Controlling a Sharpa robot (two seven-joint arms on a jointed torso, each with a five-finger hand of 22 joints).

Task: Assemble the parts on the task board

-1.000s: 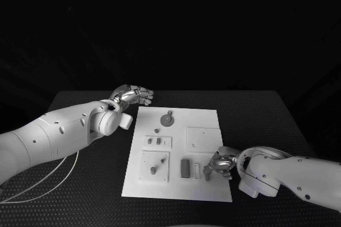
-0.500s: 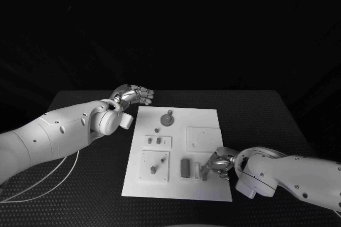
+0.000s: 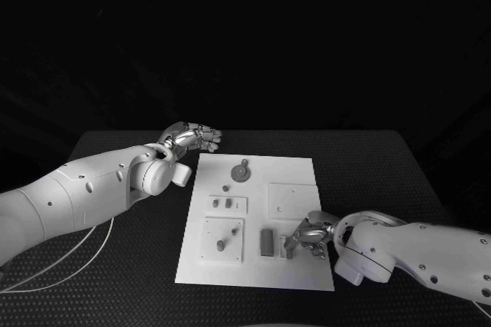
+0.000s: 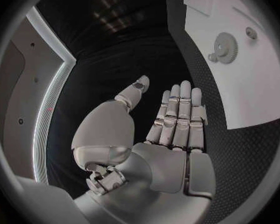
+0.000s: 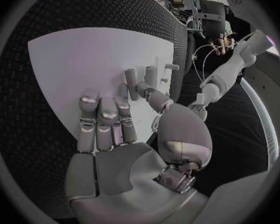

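The white task board [image 3: 256, 267] lies in the middle of the table. A grey gear [image 3: 240, 172] sits at its far end, also seen as the gear [image 4: 226, 46] in the left wrist view. An upright grey block [image 3: 267, 242] and a slimmer part [image 3: 287, 247] stand at the near middle. My right hand [image 3: 310, 235] hovers over the board just right of them. Its fingers [image 5: 101, 115] are held over the board [image 5: 84, 59], and its thumb reaches toward the upright parts [image 5: 142, 78]; I see nothing gripped. My left hand [image 3: 191, 137] hovers beyond the board's far left corner, fingers [image 4: 179, 115] straight, holding nothing.
A raised square plate [image 3: 293, 198] sits on the board's right half. Two small parts [image 3: 223, 202] and a panel with pegs [image 3: 223, 239] occupy its left half. Pale cables [image 3: 72, 259] trail on the black table beneath my left arm.
My right hand has moved slightly left over the board toward the grey block, and the slim part beside it has shifted left with it. The left hand has not moved.
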